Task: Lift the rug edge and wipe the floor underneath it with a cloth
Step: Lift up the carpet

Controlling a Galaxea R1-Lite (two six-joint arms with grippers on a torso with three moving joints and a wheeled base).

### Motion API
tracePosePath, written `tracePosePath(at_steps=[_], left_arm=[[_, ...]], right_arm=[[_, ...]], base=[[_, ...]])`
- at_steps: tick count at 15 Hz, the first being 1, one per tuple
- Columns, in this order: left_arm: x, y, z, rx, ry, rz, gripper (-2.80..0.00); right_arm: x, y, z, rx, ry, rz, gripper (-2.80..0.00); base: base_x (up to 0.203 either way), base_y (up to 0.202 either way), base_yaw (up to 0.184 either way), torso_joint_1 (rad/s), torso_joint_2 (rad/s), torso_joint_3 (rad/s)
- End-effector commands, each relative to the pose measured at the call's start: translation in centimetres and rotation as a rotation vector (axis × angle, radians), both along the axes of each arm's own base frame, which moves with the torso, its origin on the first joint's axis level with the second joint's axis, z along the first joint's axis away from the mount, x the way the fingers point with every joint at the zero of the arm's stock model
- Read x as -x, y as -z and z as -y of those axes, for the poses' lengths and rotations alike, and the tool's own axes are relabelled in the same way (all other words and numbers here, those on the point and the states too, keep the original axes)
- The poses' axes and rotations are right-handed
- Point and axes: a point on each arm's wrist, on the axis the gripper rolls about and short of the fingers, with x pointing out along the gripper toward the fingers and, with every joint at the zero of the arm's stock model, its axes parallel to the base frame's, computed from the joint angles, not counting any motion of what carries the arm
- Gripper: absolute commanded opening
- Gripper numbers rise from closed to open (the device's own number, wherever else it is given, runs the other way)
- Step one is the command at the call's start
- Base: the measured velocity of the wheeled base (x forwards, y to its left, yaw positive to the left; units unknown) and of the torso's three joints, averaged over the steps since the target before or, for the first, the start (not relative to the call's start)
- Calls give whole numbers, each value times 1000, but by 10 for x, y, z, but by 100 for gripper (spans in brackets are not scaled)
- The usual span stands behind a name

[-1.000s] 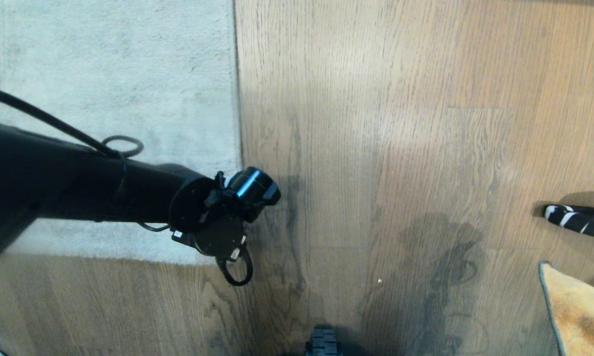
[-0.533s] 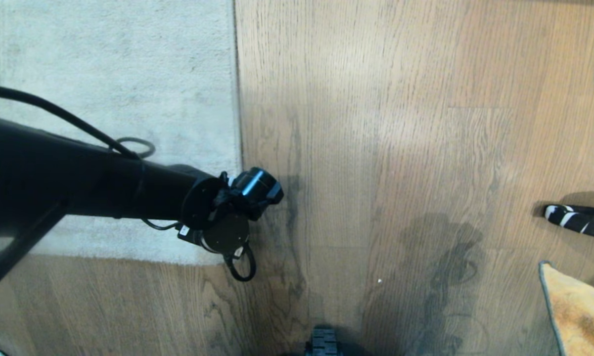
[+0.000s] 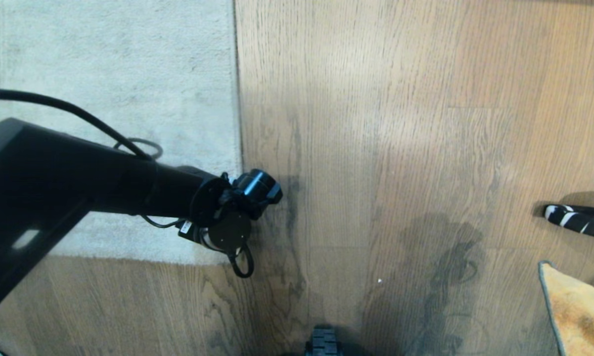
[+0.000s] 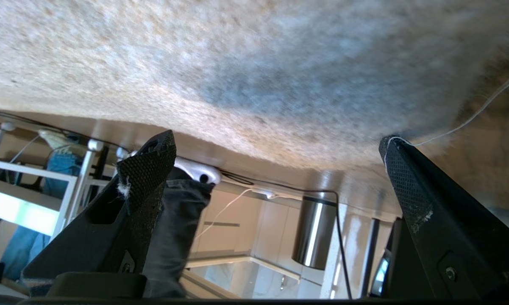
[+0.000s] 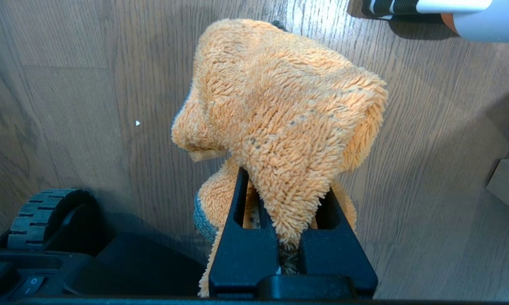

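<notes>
Rug edge to the left, lying on the floor, corner near the middle left. Left gripper at that corner, above the rug, reaching in from the left. Cloth at far right near the lower corner, pinched in the right gripper, above bare floor. Striped object just behind the cloth, on the floor. Base wheel at bottom centre.

Pale grey rug edge lies flat on brown floor; fuzzy orange cloth hangs bunched.
</notes>
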Motion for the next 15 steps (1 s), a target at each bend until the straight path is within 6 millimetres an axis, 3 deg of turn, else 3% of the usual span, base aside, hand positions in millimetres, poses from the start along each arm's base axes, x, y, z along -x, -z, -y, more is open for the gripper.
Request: tracePosePath(at_steps=[1,6,15], left_arm=[[-5,4,-4,-18,-20,-4,0],[-9,-2,-5,-19,-29,19,0],[-15,-13,23,36,22,75,0]], right_arm=[[0,0,0,0,0,-2,-280],[0,0,0,0,0,-2,-280],[0,0,0,0,0,-2,-280]], base=[[0,0,0,0,0,0],[0,0,0,0,0,0],[0,0,0,0,0,0]])
